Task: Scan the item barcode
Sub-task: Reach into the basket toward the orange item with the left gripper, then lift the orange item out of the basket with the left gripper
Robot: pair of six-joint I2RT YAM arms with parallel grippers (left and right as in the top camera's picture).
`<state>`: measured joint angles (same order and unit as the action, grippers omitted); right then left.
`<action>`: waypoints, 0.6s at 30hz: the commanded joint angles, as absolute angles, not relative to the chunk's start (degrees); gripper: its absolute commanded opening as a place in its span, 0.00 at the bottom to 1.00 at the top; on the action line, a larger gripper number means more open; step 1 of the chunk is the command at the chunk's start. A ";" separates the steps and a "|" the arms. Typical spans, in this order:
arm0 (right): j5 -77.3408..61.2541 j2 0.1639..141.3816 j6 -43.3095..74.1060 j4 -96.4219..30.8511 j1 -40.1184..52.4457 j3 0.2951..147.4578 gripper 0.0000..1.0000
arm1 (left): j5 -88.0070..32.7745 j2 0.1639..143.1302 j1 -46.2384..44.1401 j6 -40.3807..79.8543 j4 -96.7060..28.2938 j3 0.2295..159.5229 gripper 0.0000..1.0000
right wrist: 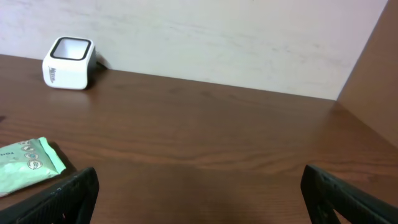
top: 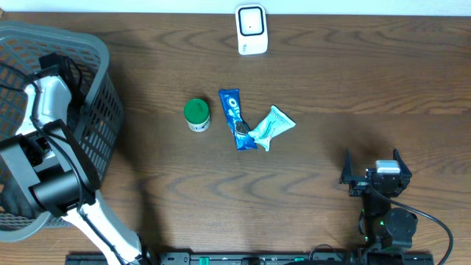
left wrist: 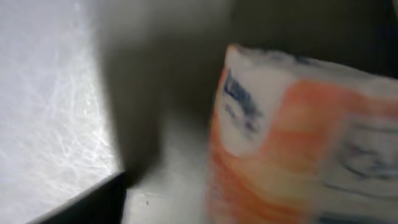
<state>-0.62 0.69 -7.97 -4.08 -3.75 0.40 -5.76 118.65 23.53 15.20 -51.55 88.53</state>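
Packet, orange and white, sits inside the basket just before the left tool, its grip impossible to tell through blur; right tool hangs released, well apart across the table

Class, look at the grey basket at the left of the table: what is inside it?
The left arm reaches into the basket. Its wrist camera shows a blurred orange and white packet close by. Anything else inside is hidden beneath the arm.
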 commanded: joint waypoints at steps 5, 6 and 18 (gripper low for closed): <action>-0.51 0.38 -7.33 -4.34 -4.03 0.34 0.99 | -6.00 118.54 23.83 15.11 -51.09 89.27 0.27; -0.51 0.38 -7.33 -4.34 -4.03 0.34 0.99 | -5.98 117.80 24.01 15.11 -51.64 89.93 0.19; -0.51 0.38 -7.33 -4.34 -4.03 0.34 0.99 | -6.02 97.03 25.85 15.90 -55.96 98.39 0.10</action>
<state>-0.62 0.69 -7.97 -4.08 -3.75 0.40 -6.09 106.85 25.43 15.18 -56.10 95.02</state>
